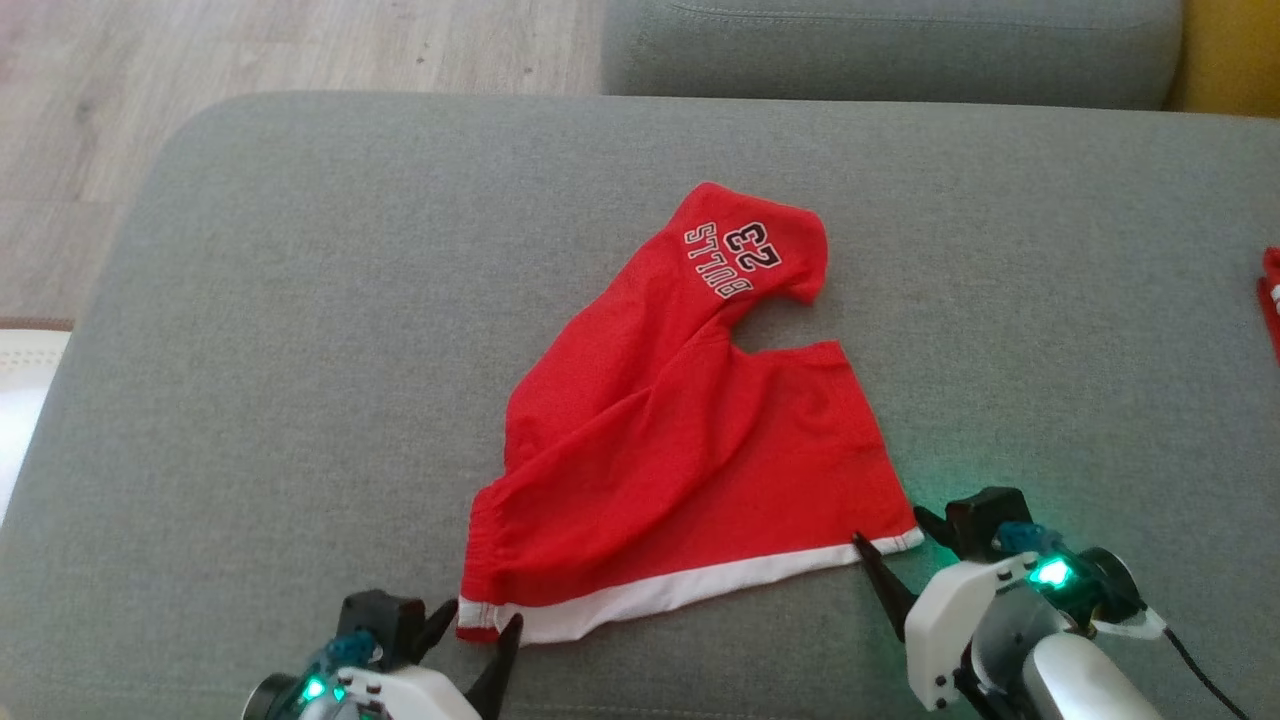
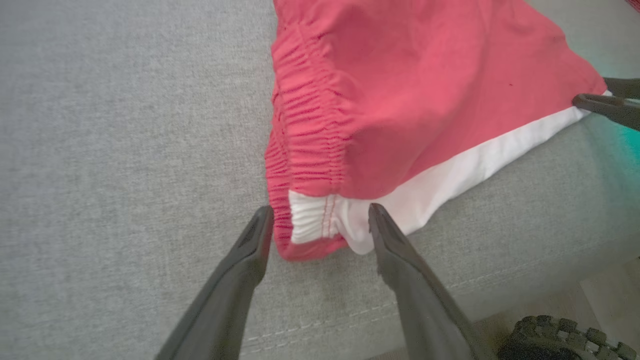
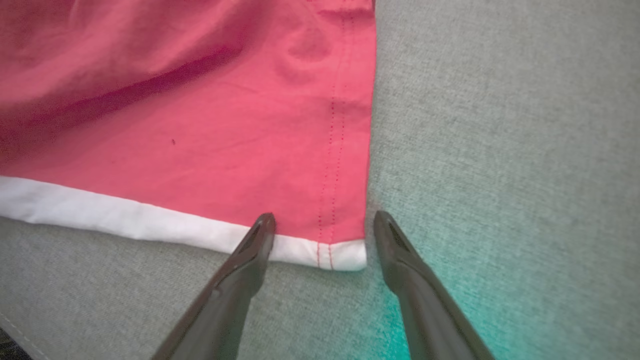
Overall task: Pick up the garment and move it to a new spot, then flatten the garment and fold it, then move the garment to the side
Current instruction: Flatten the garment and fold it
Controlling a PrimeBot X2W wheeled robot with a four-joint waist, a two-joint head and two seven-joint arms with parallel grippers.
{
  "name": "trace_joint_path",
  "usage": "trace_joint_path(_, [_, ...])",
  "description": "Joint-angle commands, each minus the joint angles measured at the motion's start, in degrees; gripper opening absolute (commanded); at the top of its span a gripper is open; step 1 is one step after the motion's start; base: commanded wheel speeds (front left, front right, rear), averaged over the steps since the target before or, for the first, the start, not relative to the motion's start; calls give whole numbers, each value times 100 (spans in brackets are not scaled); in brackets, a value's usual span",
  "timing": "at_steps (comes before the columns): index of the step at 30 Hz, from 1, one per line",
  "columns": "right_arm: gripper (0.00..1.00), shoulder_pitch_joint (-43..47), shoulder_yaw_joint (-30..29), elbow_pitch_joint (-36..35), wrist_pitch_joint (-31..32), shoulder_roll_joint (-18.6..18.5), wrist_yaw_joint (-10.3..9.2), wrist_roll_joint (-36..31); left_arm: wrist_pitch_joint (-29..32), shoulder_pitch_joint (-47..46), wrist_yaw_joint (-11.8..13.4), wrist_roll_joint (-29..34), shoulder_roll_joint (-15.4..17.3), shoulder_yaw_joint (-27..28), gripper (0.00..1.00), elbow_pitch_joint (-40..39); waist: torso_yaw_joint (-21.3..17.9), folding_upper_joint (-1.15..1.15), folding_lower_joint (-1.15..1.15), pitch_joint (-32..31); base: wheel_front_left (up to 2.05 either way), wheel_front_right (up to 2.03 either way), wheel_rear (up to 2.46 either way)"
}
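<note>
The garment point(image 1: 680, 450) is a pair of red shorts with a white band and a "BULLS 23" print, lying rumpled on the grey cushion point(image 1: 300, 300). My left gripper point(image 1: 480, 612) is open at the near left corner of the band. In the left wrist view the gripper point(image 2: 320, 210) straddles the gathered red and white corner of the garment point(image 2: 425, 90). My right gripper point(image 1: 888, 527) is open at the near right corner. In the right wrist view the gripper point(image 3: 324, 216) has one finger over the white hem of the garment point(image 3: 200, 125) and the other on bare cushion.
A second grey cushion point(image 1: 900, 50) runs along the back. Wooden floor point(image 1: 200, 60) shows at the far left. Another red item point(image 1: 1270, 300) pokes in at the right edge. The cushion's front seam point(image 2: 350, 320) lies just in front of my left fingers.
</note>
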Motion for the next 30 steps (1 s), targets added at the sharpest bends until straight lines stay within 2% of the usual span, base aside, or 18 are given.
trace_joint_path(1, [100, -254, 146, -114, -26, -78, -4, 41, -16, -261, -9, -33, 65, 136, 100, -129, -21, 0, 0, 12, 0, 0, 0])
trace_joint_path(10, [100, -293, 232, -47, -24, -119, -4, 129, -118, -359, -10, -85, 97, 118, 98, 24, -63, 0, 0, 26, 0, 0, 0])
trace_joint_path(12, [100, -291, 266, -28, 3, -118, -4, 171, -149, -394, -11, -88, 103, 98, 89, 51, -66, 0, 0, 23, 0, 0, 0])
trace_joint_path(13, [100, -293, 283, -17, 19, -119, -4, 194, -163, -412, -13, -89, 108, 84, 80, 58, -67, 0, 0, 27, 0, 0, 0])
trace_joint_path(14, [93, -297, 296, -2, 39, -120, -4, 216, -180, -432, -14, -94, 113, 69, 69, 62, -67, 0, 0, 31, 0, 0, 0])
trace_joint_path(15, [72, -303, 321, 2, 45, -111, -4, 254, -190, -453, -16, -95, 122, 45, 55, 67, -66, 0, 0, 37, 0, 0, 0])
trace_joint_path(16, [34, -312, 315, -8, 9, -76, -4, 345, -186, -471, -21, -106, 136, 5, 27, 79, -68, 0, 0, 38, 0, 0, 0])
trace_joint_path(17, [0, -313, 292, 3, -4, -28, -4, 482, -182, -488, -26, -136, 147, -34, 0, 90, -71, 0, 0, 36, 0, 0, 0])
trace_joint_path(23, [0, -329, 197, -342, -153, 90, -4, 1570, 36, -446, -48, -568, 246, -179, 0, -173, -158, 0, 0, -131, 0, 0, 0])
trace_joint_path(26, [0, -282, -87, -947, -124, 14, -4, 2212, 273, -395, -54, -1098, 269, -137, 0, -853, -232, 0, 0, -282, 0, 0, 0])
trace_joint_path(30, [0, -190, -678, -2123, 132, -219, -4, 2785, 764, -426, -57, -1809, 433, -29, 0, -2162, -384, 0, 0, -488, 0, 0, 0])
